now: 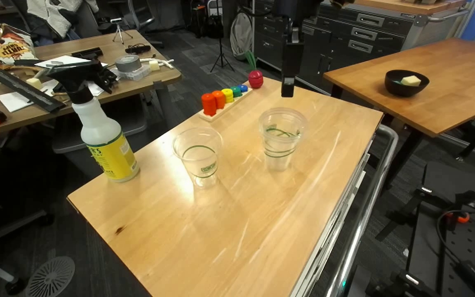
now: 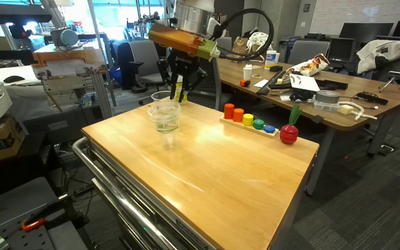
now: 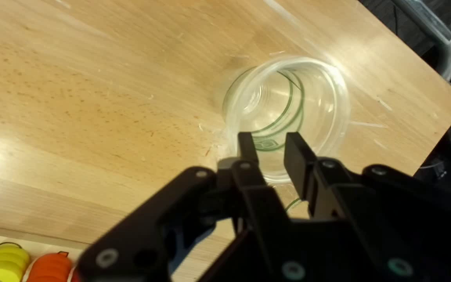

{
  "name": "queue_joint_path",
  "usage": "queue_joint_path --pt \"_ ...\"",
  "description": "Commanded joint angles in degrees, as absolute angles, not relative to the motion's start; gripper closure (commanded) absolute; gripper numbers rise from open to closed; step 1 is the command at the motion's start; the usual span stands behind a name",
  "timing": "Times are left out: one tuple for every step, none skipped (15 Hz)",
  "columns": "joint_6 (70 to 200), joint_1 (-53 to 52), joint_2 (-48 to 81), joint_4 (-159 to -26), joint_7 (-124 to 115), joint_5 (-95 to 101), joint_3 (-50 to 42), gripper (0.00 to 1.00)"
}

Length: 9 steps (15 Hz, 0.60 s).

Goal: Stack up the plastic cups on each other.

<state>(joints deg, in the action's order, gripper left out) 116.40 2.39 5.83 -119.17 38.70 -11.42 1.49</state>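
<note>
Clear plastic cups (image 1: 278, 142) stand nested upright in a stack on the wooden cart top; two green rings show through them. The stack also shows in an exterior view (image 2: 165, 119) and in the wrist view (image 3: 321, 125). A single clear cup (image 1: 199, 154) stands upright apart from the stack. It is partly hidden behind the stack in an exterior view (image 2: 159, 95) and mostly behind the jaws in the wrist view (image 3: 294, 203). My gripper (image 1: 288, 93) is above the stack, pointing down, with a gap between its fingertips (image 3: 270, 145) and nothing held. It shows in an exterior view (image 2: 176, 99).
A yellow-labelled spray bottle (image 1: 116, 152) stands at the cart's edge beside the single cup. A rack of coloured blocks (image 1: 225, 103) and a red wooden radish (image 1: 256, 78) sit along the same edge. A metal handle (image 1: 369, 231) runs along the cart's side.
</note>
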Motion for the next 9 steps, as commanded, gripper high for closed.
queue_joint_path --pt "117.98 1.75 3.51 -120.24 40.18 -12.77 1.94 0.42" --pt "118.23 1.63 3.38 -120.28 40.33 -12.91 1.99 0.33" --pt "118.32 1.55 3.3 -120.25 40.39 -13.06 2.01 0.26" --pt "118.58 1.48 3.27 -120.23 40.34 -13.11 2.0 0.17" --pt "119.29 1.4 3.22 -120.31 39.89 -12.87 1.93 0.11" --pt "120.54 1.34 3.27 -120.53 38.94 -11.99 1.77 0.02" --pt "121.28 1.39 3.76 -120.47 38.02 -11.28 1.58 0.0" --pt "121.74 1.5 4.48 -120.37 37.66 -10.99 1.44 0.0" --pt "121.97 1.61 4.88 -120.4 37.46 -11.04 1.33 0.0"
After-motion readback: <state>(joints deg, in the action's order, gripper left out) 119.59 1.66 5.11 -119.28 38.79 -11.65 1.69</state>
